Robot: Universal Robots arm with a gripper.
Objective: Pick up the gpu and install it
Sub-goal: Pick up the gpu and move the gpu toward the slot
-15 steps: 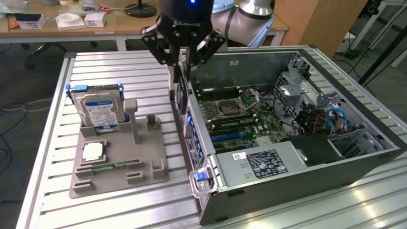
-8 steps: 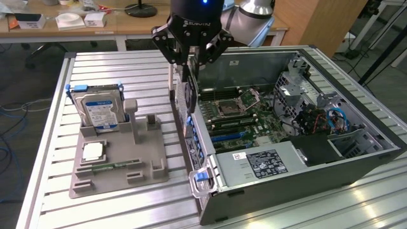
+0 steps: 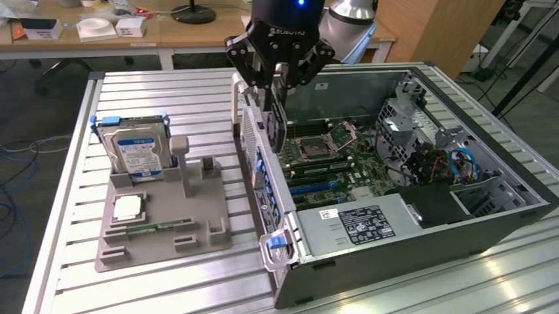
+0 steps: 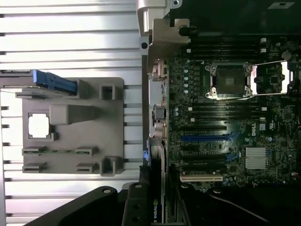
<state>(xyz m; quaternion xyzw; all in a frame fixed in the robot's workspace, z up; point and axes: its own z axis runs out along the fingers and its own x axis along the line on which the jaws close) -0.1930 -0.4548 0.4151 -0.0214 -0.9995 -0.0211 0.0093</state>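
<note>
While the gripper (image 3: pixel 279 80) clamps it edge-on, the gpu (image 3: pixel 277 125) hangs upright just above the computer case (image 3: pixel 393 243). A hard drive (image 3: pixel 135 154) stands on the grey tray (image 3: pixel 166 247) beside that case.

gpu (image 4: pixel 156 209) runs off the wrist view's edge; gripper (image 3: pixel 277 85) hides its upper end.

A slatted aluminium table (image 3: pixel 157 91) carries a grey parts holder (image 3: pixel 166 243) and, just beside it, an open computer case (image 3: pixel 393 252).
</note>
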